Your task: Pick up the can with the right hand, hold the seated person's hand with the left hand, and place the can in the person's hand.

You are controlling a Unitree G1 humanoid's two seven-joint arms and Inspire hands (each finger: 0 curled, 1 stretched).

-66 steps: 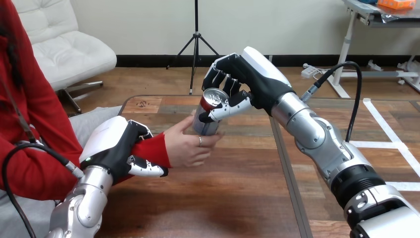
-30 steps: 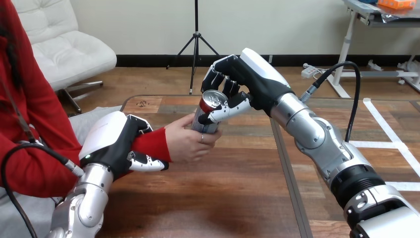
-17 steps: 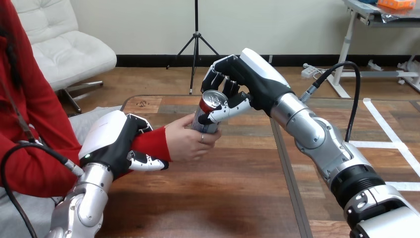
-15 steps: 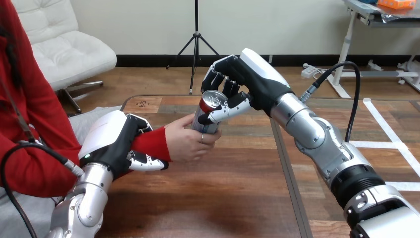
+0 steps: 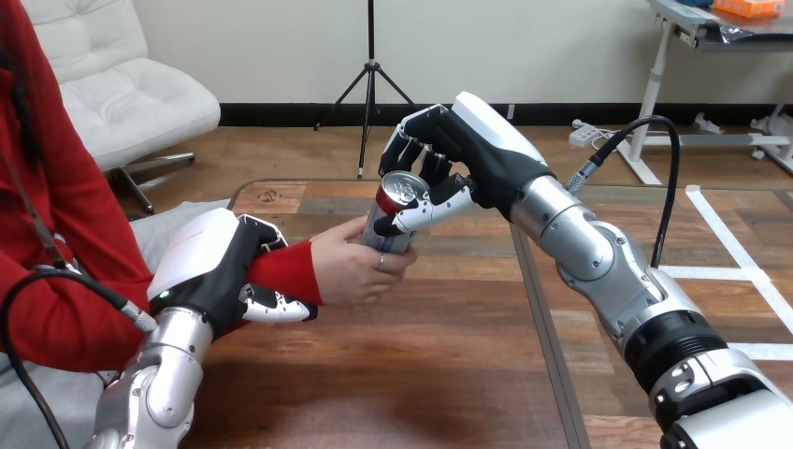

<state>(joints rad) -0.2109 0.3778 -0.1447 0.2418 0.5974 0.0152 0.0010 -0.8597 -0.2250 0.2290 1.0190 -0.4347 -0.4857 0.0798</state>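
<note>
Now look at how the can (image 5: 379, 229) stands between the two hands that hold it. Its long axis is nearly upright, with the top leaning slightly to the right, and it is lifted above the bench (image 5: 449, 355).

Your right hand (image 5: 463, 150) comes from the right and from above. Its fingers curl over the far side of the upper part of the can and its thumb crosses the near side, so it is clamped on the top half. The person's hand (image 5: 351, 271) comes from the left and from below and wraps the lower half, just under your thumb. I cannot tell if the two touch.

Your left hand (image 5: 210, 271) is closed round the person's wrist (image 5: 285, 271), on the red sleeve, well to the left of the can.

I judge that the can is already in the person's hand and only the release remains. The free way out for your right hand is up and to the right, along the axis of the can and away from the person's fingers. If you pull sideways, the can could tip.
</note>
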